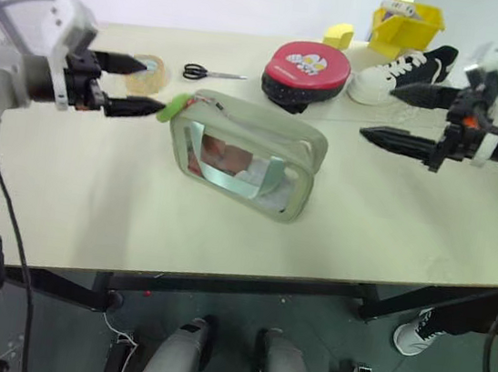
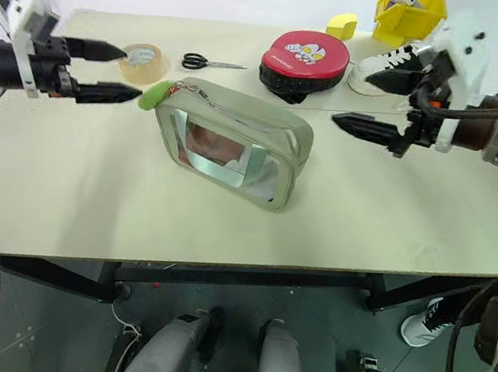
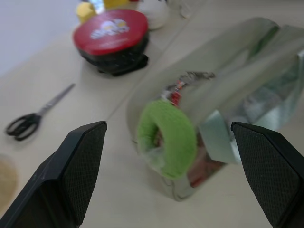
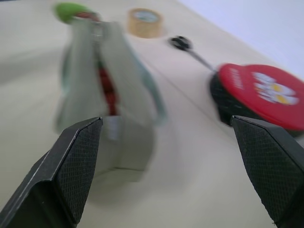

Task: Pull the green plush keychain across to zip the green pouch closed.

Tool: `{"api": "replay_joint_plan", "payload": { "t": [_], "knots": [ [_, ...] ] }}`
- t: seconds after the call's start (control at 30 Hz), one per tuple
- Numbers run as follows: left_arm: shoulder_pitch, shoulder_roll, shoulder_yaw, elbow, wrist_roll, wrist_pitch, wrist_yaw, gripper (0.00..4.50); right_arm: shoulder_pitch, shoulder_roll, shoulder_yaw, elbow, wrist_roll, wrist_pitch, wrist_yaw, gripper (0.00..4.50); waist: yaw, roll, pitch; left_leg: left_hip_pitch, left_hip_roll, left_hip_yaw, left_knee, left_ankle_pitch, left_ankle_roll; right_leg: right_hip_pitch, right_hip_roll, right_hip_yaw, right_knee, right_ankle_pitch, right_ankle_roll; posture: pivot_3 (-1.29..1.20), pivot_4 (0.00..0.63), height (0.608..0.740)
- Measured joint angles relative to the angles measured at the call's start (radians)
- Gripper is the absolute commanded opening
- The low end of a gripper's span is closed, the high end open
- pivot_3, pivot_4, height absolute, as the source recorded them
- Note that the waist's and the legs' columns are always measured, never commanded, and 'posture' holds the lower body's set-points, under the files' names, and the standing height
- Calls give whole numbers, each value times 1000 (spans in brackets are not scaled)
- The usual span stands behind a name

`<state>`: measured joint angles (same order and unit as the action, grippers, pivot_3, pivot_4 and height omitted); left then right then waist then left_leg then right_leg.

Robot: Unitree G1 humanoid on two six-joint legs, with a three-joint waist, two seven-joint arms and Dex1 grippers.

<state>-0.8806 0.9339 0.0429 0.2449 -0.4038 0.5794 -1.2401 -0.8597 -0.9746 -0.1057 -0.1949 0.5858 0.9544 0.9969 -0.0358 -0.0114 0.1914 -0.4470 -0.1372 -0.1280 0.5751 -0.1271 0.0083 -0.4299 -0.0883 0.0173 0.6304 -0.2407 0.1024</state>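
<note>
We are holding the left gripper [image 1: 138, 86] spread wide just beside the green plush keychain [image 1: 173, 108] at the left end of the green pouch [image 1: 244, 153], standing mid-table, while the right gripper [image 1: 403, 115], also released and empty, is waiting off its far end, probably to brace it.
</note>
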Motion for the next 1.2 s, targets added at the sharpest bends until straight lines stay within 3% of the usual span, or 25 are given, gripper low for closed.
{"api": "replay_joint_plan", "payload": {
  "t": [0.23,0.43,0.63,0.8,1.0,1.1,1.2],
  "knots": [
    [-14,-2,-19,-3,3,2,-5,4474,-20,44,49,-17,9,46,-48,4500,2,0,0,-12,-1,1,1,0,0,-13,-1,0,2,3,4,0,150,740],
    [-2,-8,-19,-43,0,6,12,4474,-32,69,56,-17,10,48,-69,4500,-2,0,0,-12,-1,1,2,0,0,-13,-1,1,2,4,4,0,150,740],
    [-17,-23,-18,-122,-49,76,2,4474,-156,212,103,-38,57,101,-109,4500,-7,0,0,-12,0,1,2,1,0,-13,0,1,3,4,4,0,150,740],
    [20,2,-24,-292,-124,145,-63,4474,-176,371,345,-25,-66,19,-161,4500,-10,0,0,-12,0,2,3,2,0,-14,1,2,5,4,4,0,150,740],
    [59,49,-9,-353,-137,158,-41,4474,-168,394,524,55,-262,-155,-154,4500,-3,0,0,-9,-1,2,3,2,-2,-11,2,1,5,6,5,0,150,740],
    [96,52,-2,-374,-144,170,-14,4500,-167,394,557,90,-329,-227,-124,3696,-6,0,0,-5,0,2,3,2,-2,-8,2,1,6,6,4,0,150,740],
    [109,64,27,-399,-155,181,15,4500,-167,397,569,127,-378,-288,-103,2161,-7,0,0,-1,0,2,2,2,-2,-5,3,1,5,6,4,0,150,740]
  ]
}}
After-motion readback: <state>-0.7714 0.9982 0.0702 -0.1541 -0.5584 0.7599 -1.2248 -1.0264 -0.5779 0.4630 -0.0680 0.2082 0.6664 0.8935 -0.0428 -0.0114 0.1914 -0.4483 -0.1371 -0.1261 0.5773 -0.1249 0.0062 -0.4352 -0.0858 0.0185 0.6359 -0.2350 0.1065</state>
